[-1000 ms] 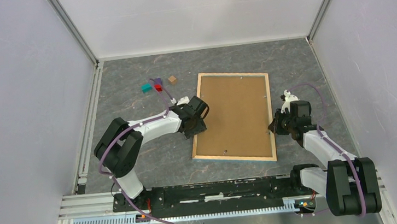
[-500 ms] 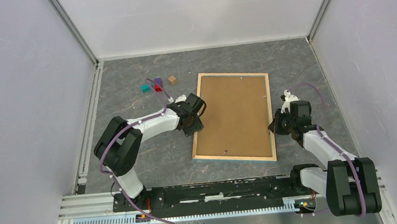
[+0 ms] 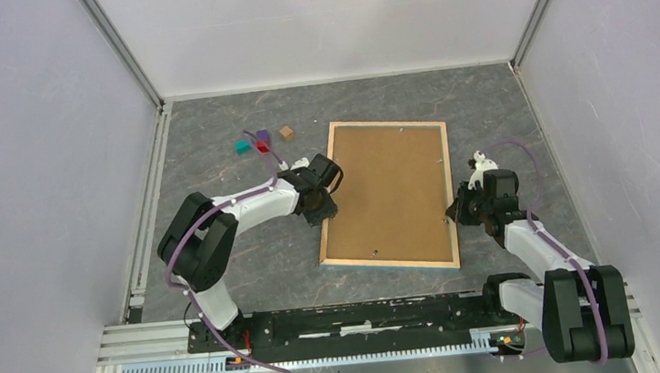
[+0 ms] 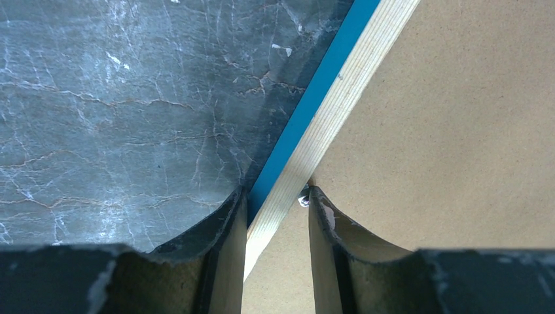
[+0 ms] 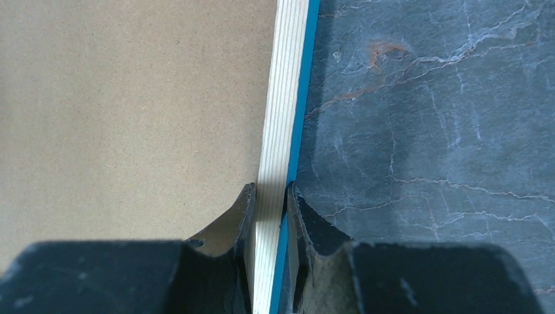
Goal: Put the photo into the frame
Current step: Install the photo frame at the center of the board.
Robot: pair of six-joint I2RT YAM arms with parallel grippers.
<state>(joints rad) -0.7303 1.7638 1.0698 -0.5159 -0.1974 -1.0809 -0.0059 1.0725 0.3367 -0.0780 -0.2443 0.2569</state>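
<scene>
The frame (image 3: 393,262) lies face-down on the table (image 3: 250,249), backing (image 3: 391,190) up. My right jaws clench its right rail. My left jaws straddle the left rail, though I cannot tell if they grip. I judge this is for an even lift. I cannot see the photo.

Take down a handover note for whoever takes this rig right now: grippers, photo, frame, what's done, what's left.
The left gripper has its jaws astride the frame's left rail; grip unclear.
The right gripper is shut on the right rail.
The frame lies face down on the table, with the backing board seated in it.
The photo is not in view; possibly under the board, cannot tell.
Left: confirm the photo is inside, then release.
</scene>
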